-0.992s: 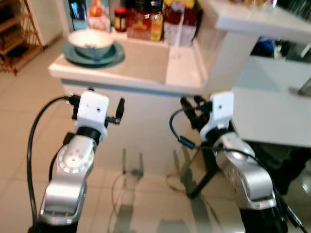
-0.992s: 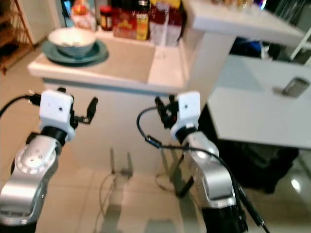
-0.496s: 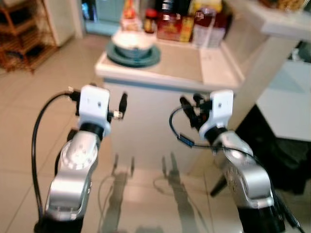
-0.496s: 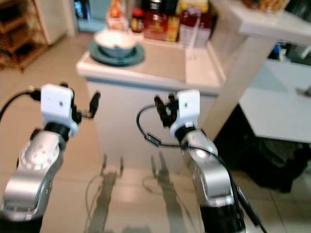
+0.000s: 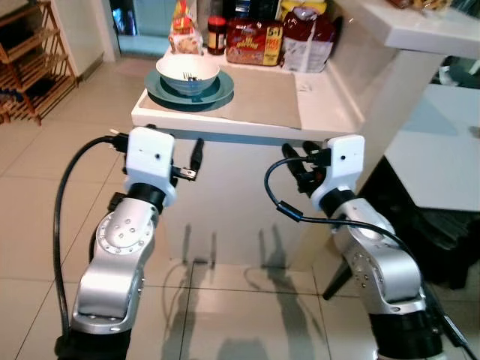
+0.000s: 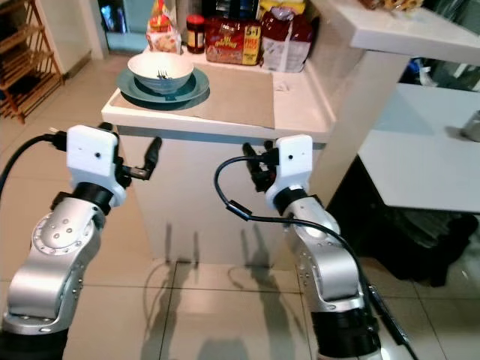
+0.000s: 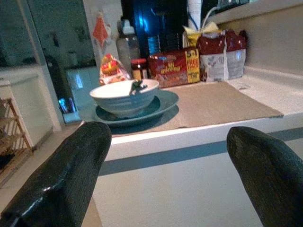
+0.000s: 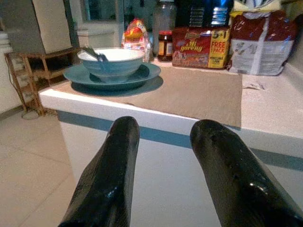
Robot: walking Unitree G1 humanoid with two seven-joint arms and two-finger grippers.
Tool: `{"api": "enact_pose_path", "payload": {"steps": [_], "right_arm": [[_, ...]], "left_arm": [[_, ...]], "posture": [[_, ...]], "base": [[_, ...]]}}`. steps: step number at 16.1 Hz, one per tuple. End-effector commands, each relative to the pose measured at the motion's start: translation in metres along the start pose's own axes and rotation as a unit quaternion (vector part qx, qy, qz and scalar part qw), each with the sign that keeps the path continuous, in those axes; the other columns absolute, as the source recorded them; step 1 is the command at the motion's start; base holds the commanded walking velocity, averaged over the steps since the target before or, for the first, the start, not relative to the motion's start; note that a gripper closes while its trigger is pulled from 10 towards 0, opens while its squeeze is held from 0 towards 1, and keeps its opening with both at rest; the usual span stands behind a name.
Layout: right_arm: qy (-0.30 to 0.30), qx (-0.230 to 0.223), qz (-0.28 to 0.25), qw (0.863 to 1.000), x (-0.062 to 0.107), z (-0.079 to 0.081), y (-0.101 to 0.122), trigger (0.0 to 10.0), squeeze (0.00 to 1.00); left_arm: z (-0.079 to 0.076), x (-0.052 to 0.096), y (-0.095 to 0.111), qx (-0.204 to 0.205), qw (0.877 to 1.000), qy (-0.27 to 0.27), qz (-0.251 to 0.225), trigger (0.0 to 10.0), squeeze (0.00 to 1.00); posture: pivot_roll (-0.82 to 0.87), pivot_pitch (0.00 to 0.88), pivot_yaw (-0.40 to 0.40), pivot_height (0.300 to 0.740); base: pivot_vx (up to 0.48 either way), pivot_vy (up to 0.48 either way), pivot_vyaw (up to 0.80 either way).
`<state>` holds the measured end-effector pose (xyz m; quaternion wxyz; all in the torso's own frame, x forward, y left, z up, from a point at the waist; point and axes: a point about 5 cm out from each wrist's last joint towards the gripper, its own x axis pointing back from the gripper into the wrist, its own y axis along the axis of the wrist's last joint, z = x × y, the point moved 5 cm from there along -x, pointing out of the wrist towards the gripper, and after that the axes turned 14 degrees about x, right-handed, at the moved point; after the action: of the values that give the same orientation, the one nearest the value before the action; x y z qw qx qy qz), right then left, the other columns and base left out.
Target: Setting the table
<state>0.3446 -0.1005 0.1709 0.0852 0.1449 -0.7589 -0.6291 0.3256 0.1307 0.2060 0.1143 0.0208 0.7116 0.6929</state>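
1. Since a second ago the whole view has swung, so the camera moved, not the things: the counter [image 5: 322, 112] now sits squarely ahead with its near edge across the middle, and the blur is gone. Both arms are held raised in front much as before.
2. Task items – a white bowl [image 5: 187, 73] sits on a teal plate [image 5: 225, 90] at the far left of the counter, on the left end of a tan placemat [image 5: 262, 94]. Some utensil lies in the bowl; too small to identify.
3. Behind them, against the far wall: a jar [image 5: 217, 35], a red noodle pack [image 5: 253, 42] and a bagged loaf [image 5: 307, 41].
4. Left gripper [image 7: 170, 175] hovers just short of the counter's near edge, above its top, fingers spread wide, empty.
5. Right gripper [image 8: 165, 175] is level with it to the right, fingers apart with a narrower gap, empty.
6. Step in hand, as I read it: approach still under way, reach not yet begun.
7. Next move – probably bring the left gripper in over the counter top and forward to the plate rim; the counter edge is the likely snag.
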Motion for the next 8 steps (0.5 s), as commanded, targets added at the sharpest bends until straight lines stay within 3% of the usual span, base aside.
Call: {"api": "enact_pose_path", "payload": {"steps": [1,2,5,8], "right_arm": [[0.009,0.005,-0.003,1.0,-0.003,0.005,0.003,10.0,0.0],[0.012,0.0,-0.008,1.0,-0.003,0.006,0.005,10.0,0.0],[0.02,-0.036,-0.036,0.999,-0.002,0.009,0.015,10.0,0.0],[0.015,-0.034,-0.042,0.998,-0.003,0.007,0.018,10.0,0.0]], "left_arm": [[0.004,0.001,0.002,-0.009,1.0,0.003,0.001,10.0,0.0],[0.004,0.002,0.002,-0.01,1.0,0.002,0.001,10.0,0.0],[0.005,0.002,0.008,-0.019,1.0,0.001,-0.007,10.0,0.0],[0.006,0.003,0.01,-0.027,1.0,-0.002,-0.008,10.0,0.0]], "posture": [[0.04,0.0,-0.062,0.74],[0.04,0.0,-0.063,0.74],[0.05,0.0,-0.071,0.74],[0.05,0.0,-0.071,0.74]], "base": [[0.416,0.0,0.8],[0.405,0.0,0.8],[0.404,0.0,0.0],[0.391,0.0,0.0]]}}
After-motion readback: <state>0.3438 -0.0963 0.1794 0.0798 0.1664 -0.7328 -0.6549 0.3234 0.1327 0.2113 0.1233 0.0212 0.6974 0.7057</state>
